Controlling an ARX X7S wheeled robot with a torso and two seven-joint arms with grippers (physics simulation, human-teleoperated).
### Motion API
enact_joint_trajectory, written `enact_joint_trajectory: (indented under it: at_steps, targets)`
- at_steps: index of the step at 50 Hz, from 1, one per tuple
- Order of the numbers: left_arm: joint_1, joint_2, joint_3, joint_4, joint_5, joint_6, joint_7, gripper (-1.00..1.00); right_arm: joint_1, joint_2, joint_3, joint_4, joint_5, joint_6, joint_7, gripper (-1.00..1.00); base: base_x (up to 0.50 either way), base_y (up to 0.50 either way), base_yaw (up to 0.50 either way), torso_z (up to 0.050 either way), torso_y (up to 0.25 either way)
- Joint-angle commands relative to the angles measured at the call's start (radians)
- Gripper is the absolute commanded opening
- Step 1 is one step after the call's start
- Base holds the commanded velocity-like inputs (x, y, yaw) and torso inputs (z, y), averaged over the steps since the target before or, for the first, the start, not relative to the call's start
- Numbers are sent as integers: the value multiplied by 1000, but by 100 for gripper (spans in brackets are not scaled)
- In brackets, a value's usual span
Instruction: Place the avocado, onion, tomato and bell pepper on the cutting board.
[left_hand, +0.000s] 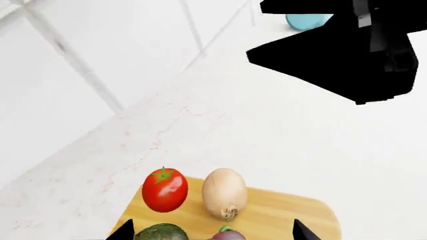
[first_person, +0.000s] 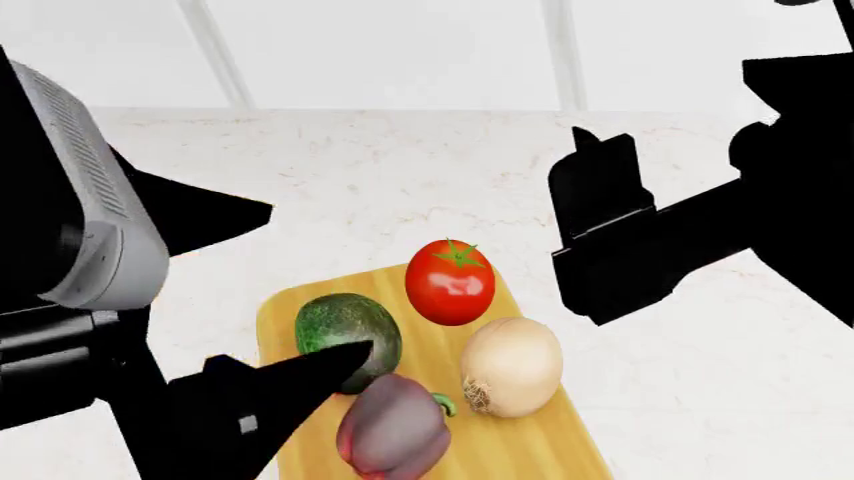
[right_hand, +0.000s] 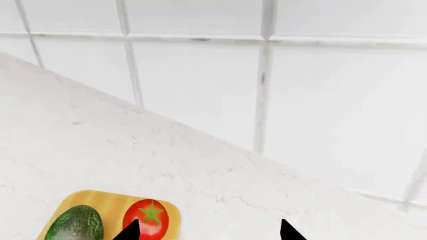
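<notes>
Avocado (first_person: 350, 328), tomato (first_person: 450, 281), onion (first_person: 511, 366) and bell pepper (first_person: 392, 428) all lie on the cutting board (first_person: 534, 435). Both hands, left hand (left_hand: 212, 231) and right hand (right_hand: 207, 231), are open and hold nothing. I judge it best to lift them straight away, without touching the vegetables.

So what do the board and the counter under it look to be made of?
The board looks like light wood with a matte finish: yellow-tan, with lengthwise grain lines and rounded corners. The counter reads as polished stone, perhaps marble: off-white with faint pinkish veining. Both are rendered textures, so this goes by look only.
</notes>
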Motion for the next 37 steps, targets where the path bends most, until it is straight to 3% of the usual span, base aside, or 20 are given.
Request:
enact_joint_trajectory:
  at_steps: [1, 6, 9, 17, 26, 35, 37]
  targets:
    - [-21, -100, -97, -32, 123, 22, 71, 100, -4, 134, 81, -279, 184, -154, 165, 100, 0, 0, 0, 0, 0]
    - [-66, -136, -146, 12, 109, 52, 15, 100, 31, 187, 111, -395, 292, -228, 271, 100, 0, 0, 0, 0, 2]
    - [-90, -157, -168, 51, 45, 83, -69, 100, 118, 171, 111, -426, 389, -218, 363, 100, 0, 0, 0, 0, 0]
    - [-131, -242, -233, 107, -30, 114, -117, 100, 331, 138, 107, -438, 590, -194, 551, 100, 0, 0, 0, 0, 0]
    - [-54, -395, -354, 213, -116, 244, -184, 100, 552, 87, 93, -450, 746, -183, 744, 100, 0, 0, 0, 0, 0]
    - [9, -594, -513, 307, -242, 354, -181, 100, 590, 45, 248, -509, 792, -325, 807, 100, 0, 0, 0, 0, 0]
    - [37, -636, -555, 325, -260, 384, -169, 100, 606, 37, 264, -504, 782, -282, 832, 100, 0, 0, 0, 0, 0]
